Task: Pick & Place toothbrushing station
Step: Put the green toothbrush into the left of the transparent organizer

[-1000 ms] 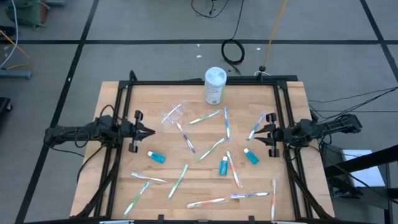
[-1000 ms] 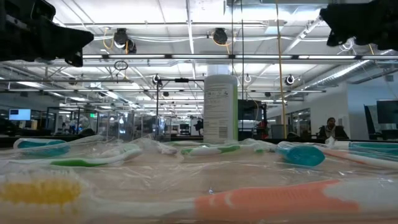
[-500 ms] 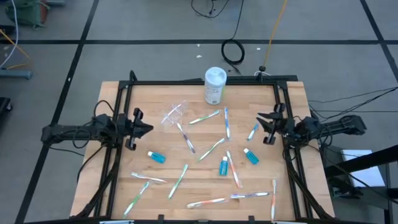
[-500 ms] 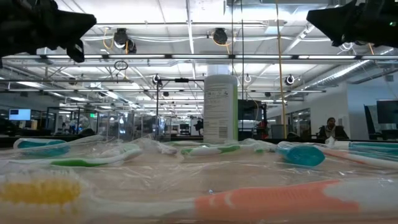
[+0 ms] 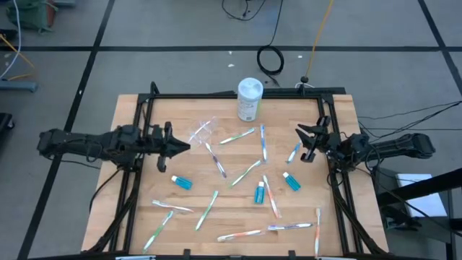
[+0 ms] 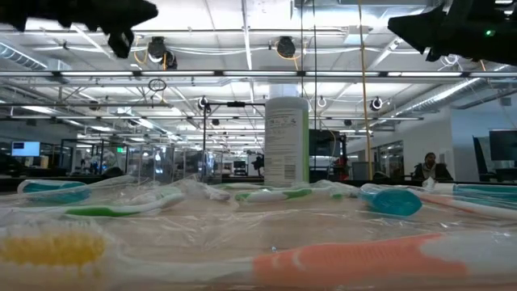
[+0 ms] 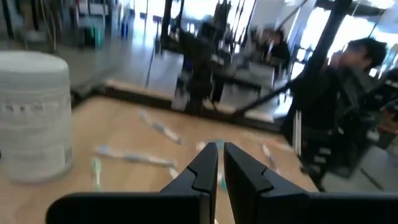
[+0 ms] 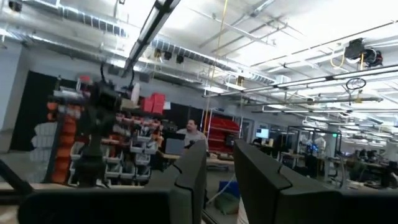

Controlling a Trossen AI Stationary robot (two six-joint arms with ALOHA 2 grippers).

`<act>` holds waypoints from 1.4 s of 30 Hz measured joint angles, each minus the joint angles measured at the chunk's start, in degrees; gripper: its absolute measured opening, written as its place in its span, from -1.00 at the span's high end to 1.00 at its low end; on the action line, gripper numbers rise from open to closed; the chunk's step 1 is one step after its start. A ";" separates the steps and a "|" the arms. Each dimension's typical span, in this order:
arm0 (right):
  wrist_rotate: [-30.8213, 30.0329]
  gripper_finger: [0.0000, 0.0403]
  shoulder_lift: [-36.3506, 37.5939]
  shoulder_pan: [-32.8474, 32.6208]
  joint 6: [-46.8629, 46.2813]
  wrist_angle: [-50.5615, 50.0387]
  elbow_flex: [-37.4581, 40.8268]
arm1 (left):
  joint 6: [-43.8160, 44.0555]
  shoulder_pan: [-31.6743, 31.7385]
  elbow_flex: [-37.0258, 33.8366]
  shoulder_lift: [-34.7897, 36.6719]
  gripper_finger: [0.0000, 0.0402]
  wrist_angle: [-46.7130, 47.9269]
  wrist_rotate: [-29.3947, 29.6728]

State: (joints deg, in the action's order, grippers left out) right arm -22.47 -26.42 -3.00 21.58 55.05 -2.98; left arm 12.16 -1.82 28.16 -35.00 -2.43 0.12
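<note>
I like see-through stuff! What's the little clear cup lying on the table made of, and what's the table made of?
The small clear cup looks like thin glossy plastic: the boards show through it. The tabletop looks like pale wood, with plank lines and grain.

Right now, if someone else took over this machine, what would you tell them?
Left hand: shut, empty, above the table near the cup.
Right hand: open, empty, above the table's right side.
The cup lies on its side and looks empty. The brushes and three tubes lie scattered on the table.
Done: nothing placed yet.
Left: all the picking and placing.
</note>
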 joint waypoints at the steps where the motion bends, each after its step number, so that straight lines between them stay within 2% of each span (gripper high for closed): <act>1: -0.01 0.64 -0.32 0.21 0.14 -0.08 0.00 | 0.00 -0.26 3.42 -1.61 0.85 4.48 0.00; 7: -0.01 0.64 -2.06 1.00 -1.22 -1.36 0.00 | 3.86 -1.67 20.92 -9.76 0.85 28.86 -0.55; 10: -0.02 0.64 -2.16 1.23 -1.20 -1.31 0.00 | 6.12 -3.33 26.19 -13.31 0.85 36.53 -1.86; 13: 0.01 0.64 -2.16 1.22 -1.20 -1.31 0.00 | 11.94 -4.72 29.12 -16.51 0.85 42.41 -1.69; 19: 0.00 0.64 -2.16 1.22 -0.32 -1.84 0.00 | 24.63 -9.06 29.70 -22.62 0.84 49.73 -4.34; 27: -0.01 0.64 -2.16 1.20 0.13 -2.16 0.00 | 31.96 -18.79 29.70 -32.44 0.84 50.97 -5.69; 30: 0.00 0.64 -2.16 1.20 0.13 -2.17 0.00 | 37.34 -22.04 29.70 -36.50 0.84 53.30 -6.02; 31: 0.00 0.64 -2.16 1.20 0.12 -2.22 0.00 | 39.89 -22.78 29.70 -37.80 0.84 54.24 -7.38; 34: 0.01 0.64 -2.14 1.20 0.12 -3.90 0.00 | 46.53 -24.27 29.70 -41.61 0.84 56.31 -16.86; 36: 0.00 0.64 -2.18 1.20 0.13 -5.04 0.00 | 47.02 -25.17 29.70 -44.28 0.84 56.47 -20.36; 40: 0.01 0.64 -2.14 1.20 0.60 -5.40 0.00 | 43.78 -26.58 29.68 -48.17 0.84 56.57 -20.49; 42: 0.00 0.64 -2.14 1.20 1.11 -5.39 0.00 | 40.87 -26.21 29.68 -49.50 0.84 56.55 -22.61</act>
State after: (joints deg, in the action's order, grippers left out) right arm -22.47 -28.56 -1.80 22.68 49.66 -2.98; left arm 53.03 -28.03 57.84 -84.50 54.12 -22.49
